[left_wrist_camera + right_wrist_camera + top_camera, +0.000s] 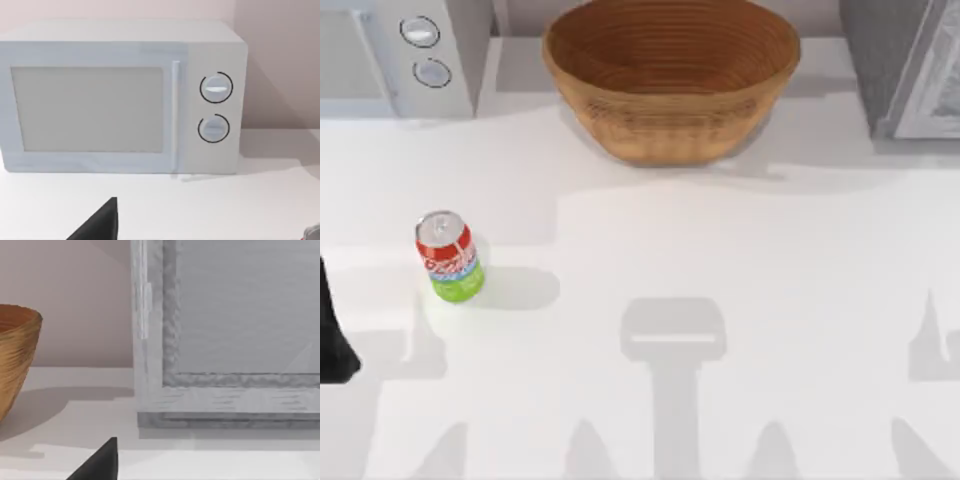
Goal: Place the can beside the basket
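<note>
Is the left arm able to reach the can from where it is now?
Probably yes. The can stands upright on the table's left side, with bare table all around it. The left arm is at the top view's left edge nearby, and nothing stands between them.

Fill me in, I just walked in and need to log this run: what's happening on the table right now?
Nothing is being handled yet. The can stands upright on the left side of the table, well apart from the basket, which sits at the back near the middle. A microwave is in the back left corner and a grey appliance in the back right. The left arm sits at the table's left edge, short of the can. The can has not yet been placed beside the basket.
</note>
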Robot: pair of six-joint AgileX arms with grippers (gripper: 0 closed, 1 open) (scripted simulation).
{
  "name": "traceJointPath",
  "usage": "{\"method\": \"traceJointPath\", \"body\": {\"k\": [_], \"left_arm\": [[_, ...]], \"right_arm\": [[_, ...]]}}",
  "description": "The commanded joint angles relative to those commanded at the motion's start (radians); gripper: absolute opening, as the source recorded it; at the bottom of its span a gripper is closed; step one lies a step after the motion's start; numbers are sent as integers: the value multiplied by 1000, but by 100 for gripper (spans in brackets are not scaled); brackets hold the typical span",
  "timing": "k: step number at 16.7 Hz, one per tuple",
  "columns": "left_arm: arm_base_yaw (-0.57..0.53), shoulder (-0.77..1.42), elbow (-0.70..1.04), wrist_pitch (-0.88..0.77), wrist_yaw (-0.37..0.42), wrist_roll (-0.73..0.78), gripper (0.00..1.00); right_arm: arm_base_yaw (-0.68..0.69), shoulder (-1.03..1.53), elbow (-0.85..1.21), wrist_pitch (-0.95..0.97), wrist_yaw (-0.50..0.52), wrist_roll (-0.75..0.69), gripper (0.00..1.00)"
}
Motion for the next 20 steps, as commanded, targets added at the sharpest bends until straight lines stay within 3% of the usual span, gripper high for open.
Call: {"method": "traceJointPath", "body": {"k": [4,9,20], "left_arm": [[-10,30,30,-13,0,13,100],[-69,273,250,-147,-3,108,100],[-214,1330,957,-866,-6,419,100]], "right_arm": [[0,0,0,0,0,0,100],[0,0,0,0,0,0,100],[0,0,0,0,0,0,100]]}}
